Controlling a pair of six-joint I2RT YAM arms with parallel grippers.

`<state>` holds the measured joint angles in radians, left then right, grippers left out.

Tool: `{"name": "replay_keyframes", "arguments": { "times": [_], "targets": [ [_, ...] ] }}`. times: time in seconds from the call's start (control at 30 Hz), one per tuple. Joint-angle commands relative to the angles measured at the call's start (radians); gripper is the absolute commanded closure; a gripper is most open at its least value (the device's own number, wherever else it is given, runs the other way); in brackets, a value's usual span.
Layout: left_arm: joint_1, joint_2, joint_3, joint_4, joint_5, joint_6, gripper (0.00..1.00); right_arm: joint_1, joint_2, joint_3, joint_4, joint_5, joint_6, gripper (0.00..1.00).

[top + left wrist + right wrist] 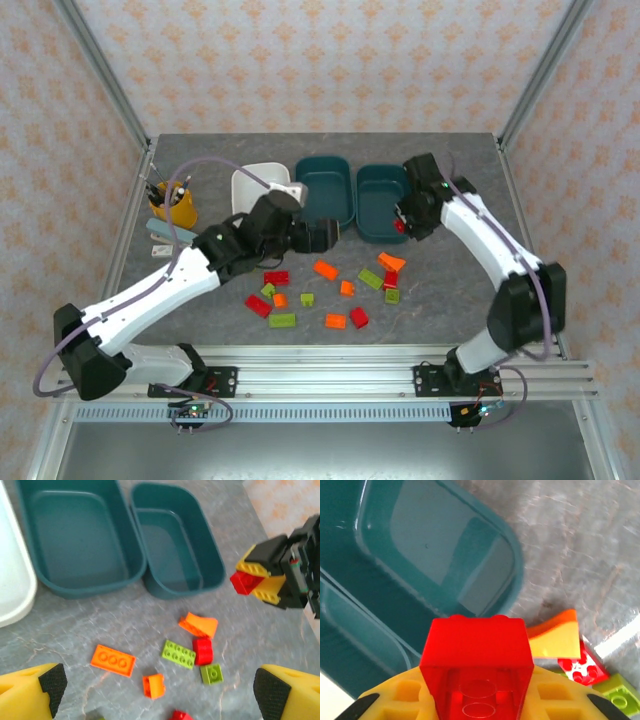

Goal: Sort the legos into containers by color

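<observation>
Brick: small red square plastic brick (476,650), judged light, rigid, slick; flat sides are best pinched.
Right gripper (251,581): clamped on it.
Left gripper (160,687): held apart, empty.

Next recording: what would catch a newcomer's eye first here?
The right gripper clamps a red brick by the near corner of the empty right teal tub. Red, orange and green bricks lie scattered on the grey table in front of it, near the open left gripper.
</observation>
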<state>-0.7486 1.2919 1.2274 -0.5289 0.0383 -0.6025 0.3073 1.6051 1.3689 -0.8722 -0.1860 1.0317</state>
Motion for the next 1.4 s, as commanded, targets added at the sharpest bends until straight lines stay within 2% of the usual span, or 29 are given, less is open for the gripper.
{"name": "replay_keyframes", "arguments": {
  "times": [0.0, 0.17, 0.33, 0.5, 0.67, 0.73, 0.83, 1.03, 1.2, 1.37],
  "targets": [
    [0.069, 0.046, 0.045, -0.054, 0.012, -0.089, 0.01, 0.003, 0.182, 0.136, -0.081, 0.023, -0.215, 0.69],
    [0.164, 0.095, 0.075, -0.031, 0.055, -0.169, 0.02, 0.002, 0.446, 0.407, -0.164, 0.026, -0.326, 0.67],
    [0.195, 0.124, 0.11, -0.093, 0.032, -0.211, 0.02, -0.014, 0.635, 0.599, -0.266, -0.003, -0.341, 0.6],
    [0.207, 0.095, 0.081, -0.176, -0.009, -0.244, 0.03, -0.016, 0.679, 0.653, -0.277, -0.016, -0.346, 0.47],
    [0.219, 0.02, -0.004, -0.252, -0.059, -0.244, 0.03, 0.002, 0.59, 0.658, -0.266, 0.013, -0.391, 0.35],
    [0.232, -0.002, -0.038, -0.296, -0.079, -0.232, 0.04, 0.023, 0.509, 0.626, -0.235, 0.045, -0.418, 0.35],
    [0.264, -0.009, -0.102, -0.365, -0.09, -0.2, 0.07, 0.079, 0.33, 0.486, -0.098, 0.067, -0.476, 0.35],
    [0.329, -0.004, -0.245, -0.321, -0.069, -0.124, 0.11, 0.256, -0.003, 0.047, 0.327, -0.115, -0.65, 0.33],
    [0.342, 0.062, -0.267, -0.241, -0.071, 0.06, 0.14, 0.364, -0.139, -0.193, 0.476, -0.136, -0.643, 0.32],
    [0.357, 0.182, -0.25, -0.207, -0.022, 0.217, 0.24, 0.407, -0.177, -0.258, 0.496, -0.148, -0.639, 0.32]
  ]
}}
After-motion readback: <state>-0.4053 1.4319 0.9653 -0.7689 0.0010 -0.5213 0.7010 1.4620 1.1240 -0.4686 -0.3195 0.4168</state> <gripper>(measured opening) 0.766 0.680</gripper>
